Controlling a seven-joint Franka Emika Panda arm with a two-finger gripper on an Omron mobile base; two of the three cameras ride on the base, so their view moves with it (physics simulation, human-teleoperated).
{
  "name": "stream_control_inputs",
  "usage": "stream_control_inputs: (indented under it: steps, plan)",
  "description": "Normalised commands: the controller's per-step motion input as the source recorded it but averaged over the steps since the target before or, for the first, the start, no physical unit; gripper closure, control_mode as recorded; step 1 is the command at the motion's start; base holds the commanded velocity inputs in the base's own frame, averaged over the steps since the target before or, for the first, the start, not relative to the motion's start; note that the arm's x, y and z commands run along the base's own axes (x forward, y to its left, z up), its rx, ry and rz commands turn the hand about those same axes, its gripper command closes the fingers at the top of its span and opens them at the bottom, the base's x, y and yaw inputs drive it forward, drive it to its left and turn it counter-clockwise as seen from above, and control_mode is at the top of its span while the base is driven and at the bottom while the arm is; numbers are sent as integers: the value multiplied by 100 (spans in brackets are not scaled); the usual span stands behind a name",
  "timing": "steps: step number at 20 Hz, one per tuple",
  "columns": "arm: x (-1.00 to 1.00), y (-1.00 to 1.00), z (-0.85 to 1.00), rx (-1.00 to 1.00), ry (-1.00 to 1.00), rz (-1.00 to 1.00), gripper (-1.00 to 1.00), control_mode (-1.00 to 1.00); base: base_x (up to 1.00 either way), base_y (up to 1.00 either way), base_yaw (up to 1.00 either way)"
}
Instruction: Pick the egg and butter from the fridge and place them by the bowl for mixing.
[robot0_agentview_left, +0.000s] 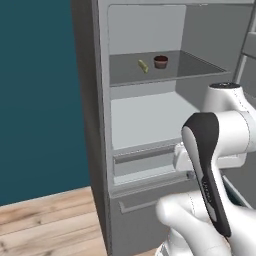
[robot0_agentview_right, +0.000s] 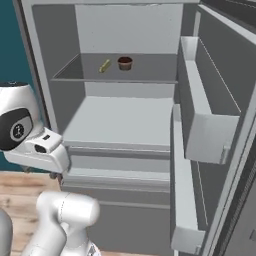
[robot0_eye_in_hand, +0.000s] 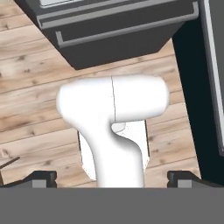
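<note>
**A:** From the left, where's the butter (robot0_agentview_left: 143, 66)?

**Me:** Up on the fridge (robot0_agentview_left: 95, 125) shelf, high above my pincer, beside a brown cup (robot0_agentview_left: 160, 61). It lies slanted, pointing front to back.

**A:** From the right?

**Me:** Same: butter (robot0_agentview_right: 104, 66) up high, my arm folded low.

**A:** Your hand camera?

**Me:** My pincer (robot0_eye_in_hand: 111, 177) points down at the floor (robot0_eye_in_hand: 26, 100), spread wide, holding nothing.

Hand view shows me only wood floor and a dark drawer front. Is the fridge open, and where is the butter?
Observer: Yes, the fridge is open; the butter lies on its upper shelf.
Operator: Is something beside it?
Observer: A brown cup with a dark red top stands to its right, not touching.
Operator: How high is the tool?
Observer: The tool hangs at drawer level, well below that shelf.
</note>
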Motion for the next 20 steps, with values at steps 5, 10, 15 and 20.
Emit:
stream_control_inputs:
  steps: [5,10,15,20]
  plan:
    - [0,0,0,0,0,0,-100,100,71,-20,1]
    - [0,0,0,0,0,0,-100,100,49,-25,2]
    - [0,0,0,0,0,0,-100,100,28,-49,13]
    - [0,0,0,0,0,0,-100,100,29,-42,20]
